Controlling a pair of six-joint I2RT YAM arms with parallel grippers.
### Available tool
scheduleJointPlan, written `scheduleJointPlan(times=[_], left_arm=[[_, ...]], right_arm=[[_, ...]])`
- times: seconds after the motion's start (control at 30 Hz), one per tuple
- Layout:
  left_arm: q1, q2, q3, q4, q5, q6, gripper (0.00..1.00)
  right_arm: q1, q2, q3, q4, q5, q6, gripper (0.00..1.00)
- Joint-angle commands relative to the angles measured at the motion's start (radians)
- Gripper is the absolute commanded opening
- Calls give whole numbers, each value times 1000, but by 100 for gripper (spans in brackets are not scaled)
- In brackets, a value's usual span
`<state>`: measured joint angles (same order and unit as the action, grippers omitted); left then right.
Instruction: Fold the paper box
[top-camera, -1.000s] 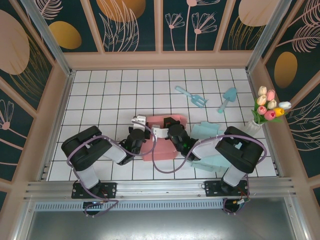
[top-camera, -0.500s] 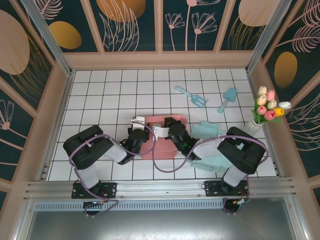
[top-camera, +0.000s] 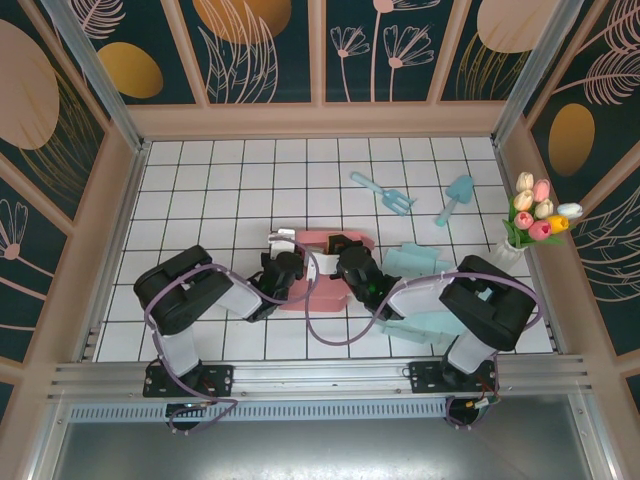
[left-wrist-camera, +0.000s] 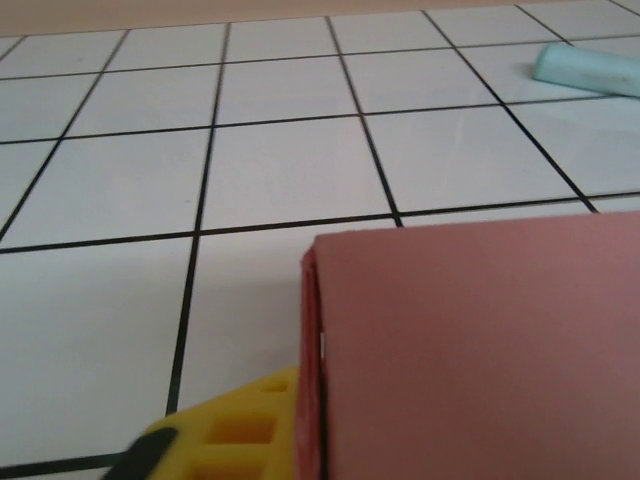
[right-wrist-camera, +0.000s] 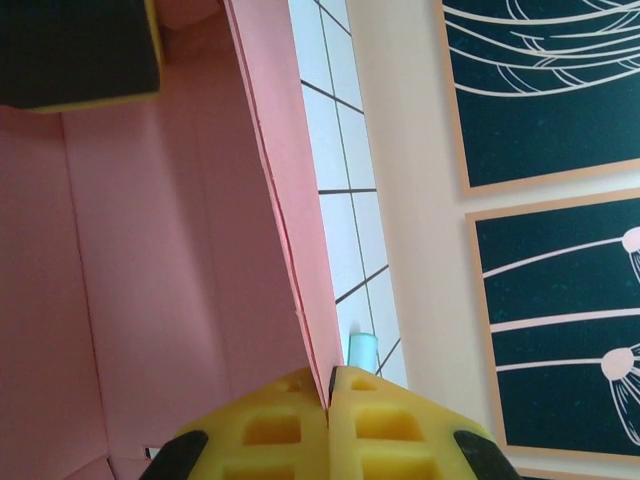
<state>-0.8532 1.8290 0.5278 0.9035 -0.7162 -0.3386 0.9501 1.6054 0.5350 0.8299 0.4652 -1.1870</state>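
Note:
The pink paper box lies partly folded on the tiled table between both arms. My left gripper is at its left side. In the left wrist view the pink wall stands upright, a yellow finger presses its outer face, and the other finger is hidden behind it; the left gripper is shut on this wall. My right gripper is at the box's right side. In the right wrist view the right gripper is shut, pinching the thin edge of a pink side wall.
A flat pale teal paper sheet lies under the right arm. A teal fork and a teal scoop lie further back. A vase of tulips stands by the right wall. Wooden walls ring the table.
The left gripper has shifted a little to the right against the box's left side. The pink sheet's near left part now looks drawn in. The right gripper has stayed in place.

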Motion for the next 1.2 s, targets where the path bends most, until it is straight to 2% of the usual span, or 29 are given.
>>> scheduleJointPlan(times=[0.0, 0.13, 0.23, 0.3, 0.37, 0.47, 0.53, 0.67, 0.73, 0.8, 0.97, 1.07, 1.17], left_arm=[[43, 41, 6, -251, -294, -100, 6], [42, 41, 14, -288, -345, -114, 6], [42, 29, -6, -249, -305, -88, 9], [42, 20, -9, -246, -283, -81, 14], [42, 16, -5, -252, -272, -81, 27], [43, 2, -10, -242, -243, -82, 38], [42, -2, -11, -229, -226, -78, 42], [42, 3, -20, -199, -205, -74, 43], [43, 12, -24, -179, -209, -67, 40], [42, 28, -21, -169, -226, -63, 31], [42, 50, 11, -221, -279, -97, 3], [43, 43, 9, -217, -269, -92, 1], [42, 29, 0, -194, -211, -67, 0]], right_arm=[[0, -45, -6, 15, 14, 41, 0], [-2, -61, -8, 15, 26, 52, 0], [-6, -68, -10, 12, 24, 62, 0], [-9, -68, -10, 9, 24, 68, 0], [-12, -67, -6, 7, 24, 76, 0], [-14, -60, 1, -3, 22, 92, 0], [-14, -53, 5, -8, 23, 99, 0], [-15, -42, 12, -16, 24, 101, 0], [-14, -39, 15, -19, 24, 103, 0], [-14, -36, 17, -21, 21, 106, 0], [-14, -29, 20, -26, 20, 110, 0], [-14, -26, 25, -27, 21, 116, 0], [-14, -28, 38, -39, 11, 143, 0]])
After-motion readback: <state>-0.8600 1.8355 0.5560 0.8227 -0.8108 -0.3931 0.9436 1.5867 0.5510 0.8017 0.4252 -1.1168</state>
